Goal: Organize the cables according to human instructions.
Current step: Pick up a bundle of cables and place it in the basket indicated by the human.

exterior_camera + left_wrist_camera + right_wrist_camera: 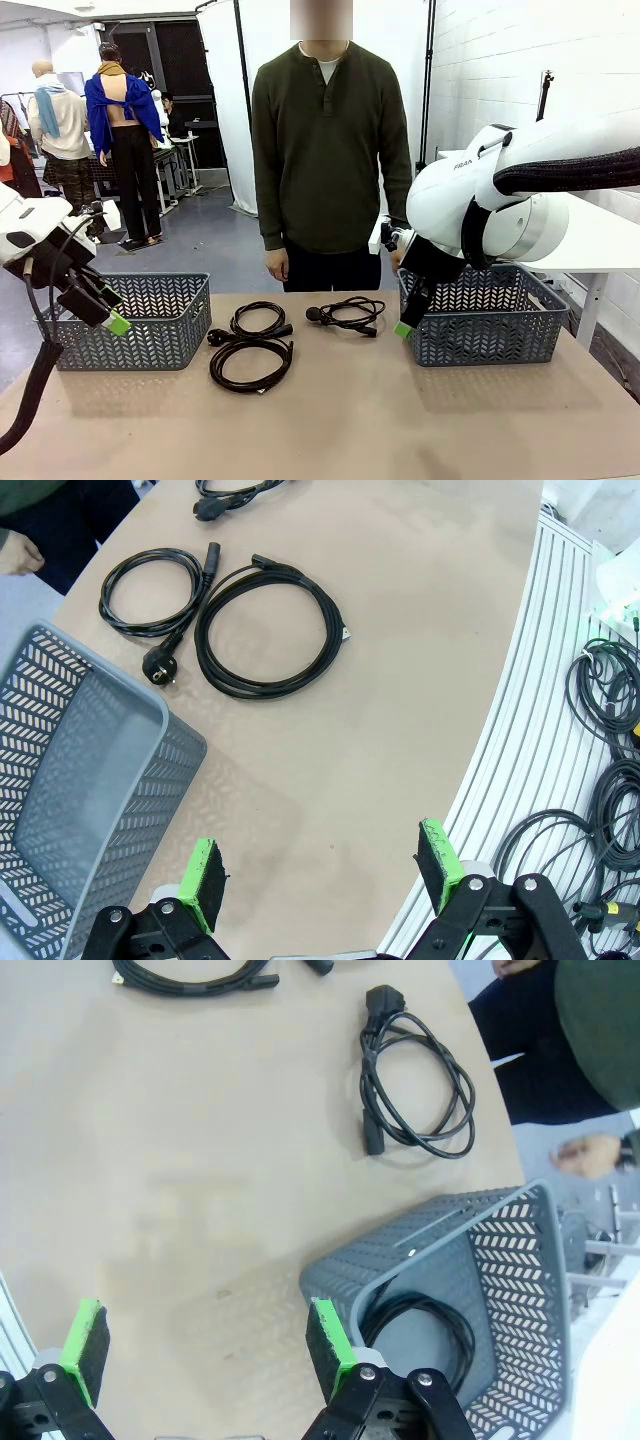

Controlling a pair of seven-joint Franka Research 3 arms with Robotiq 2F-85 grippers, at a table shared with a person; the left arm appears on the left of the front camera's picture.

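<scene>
L gripper & R gripper were both wide open, empty. 3 cables lay on table; 4th cable sat in R basket. Prob awaiting person's cue. Next: descend on the indicated coil, pinch strands.

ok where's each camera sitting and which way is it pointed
Front: fixed between the arms, facing across the table at the person; both arms show at the sides.
Left wrist: on the left arm, looking down past the open left gripper at the left basket.
Right wrist: looking down past the open right gripper at the right basket.
Shared: front and left wrist both show the large coil.
</scene>
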